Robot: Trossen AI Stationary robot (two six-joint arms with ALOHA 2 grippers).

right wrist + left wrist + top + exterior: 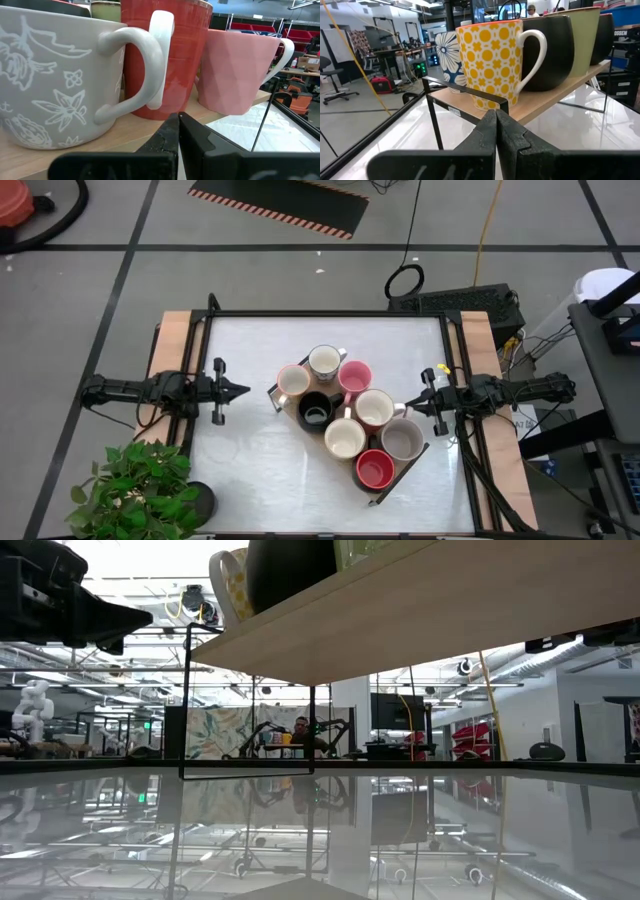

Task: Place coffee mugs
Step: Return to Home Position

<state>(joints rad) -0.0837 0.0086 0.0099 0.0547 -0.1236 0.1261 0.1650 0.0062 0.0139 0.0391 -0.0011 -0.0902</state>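
Coffee mugs (345,438) grouped on shelf (450,610) mid-desk (250,470). L arm (160,390) stretched level over desk's left edge, R arm (500,392) over right; both jaws closed, empty, tips facing mugs.

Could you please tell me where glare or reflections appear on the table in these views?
High view: the table shows only a soft, mottled sheen around the mugs. Low view: it strongly mirrors the room and the wire leg of the tray. Left wrist view: it glares bright white under the tray. Right wrist view: a pale sheen beside the tray.
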